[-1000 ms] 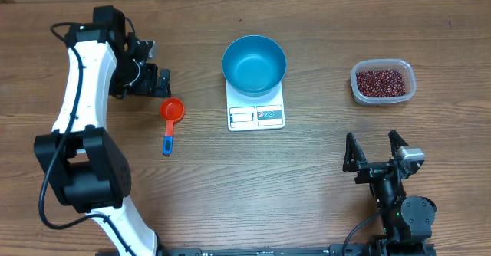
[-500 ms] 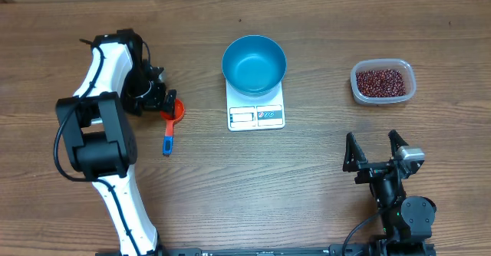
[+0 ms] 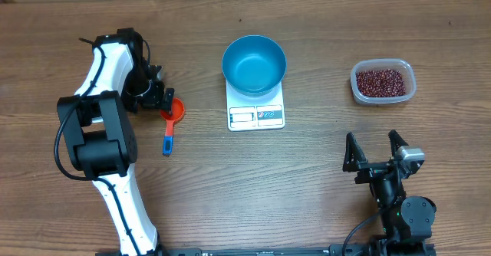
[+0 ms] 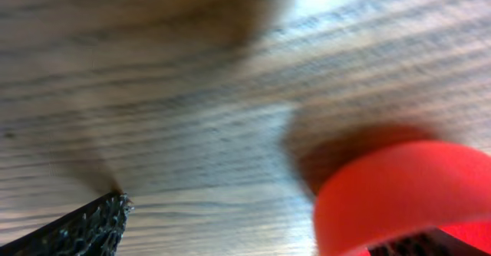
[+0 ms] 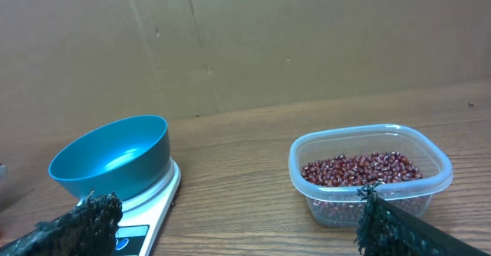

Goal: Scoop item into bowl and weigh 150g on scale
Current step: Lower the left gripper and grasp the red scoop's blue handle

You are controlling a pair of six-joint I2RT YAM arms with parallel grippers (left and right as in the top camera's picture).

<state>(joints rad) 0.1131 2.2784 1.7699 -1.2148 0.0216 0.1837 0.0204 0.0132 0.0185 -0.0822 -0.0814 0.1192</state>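
The blue bowl (image 3: 254,64) stands empty on the white scale (image 3: 256,116) at the table's middle back. The dark red beans (image 3: 380,80) fill a clear tub (image 3: 383,95) at the right. A red scoop (image 3: 174,110) with a blue handle (image 3: 167,142) lies left of the scale. My left gripper (image 3: 163,100) is down at the scoop's cup and open; in the left wrist view the red rim (image 4: 399,191) sits just inside the right finger. My right gripper (image 3: 375,152) rests open near the front edge, empty, facing the bowl (image 5: 115,160) and the beans (image 5: 360,168).
The left arm's white links (image 3: 92,80) curve over the table's left side. The right arm's base (image 3: 399,210) sits at the front right. A cardboard wall (image 5: 245,41) stands behind the table's far edge.
The left arm has lowered its open gripper onto the red scoop's cup. The right arm, bowl, scale and tub have not moved.
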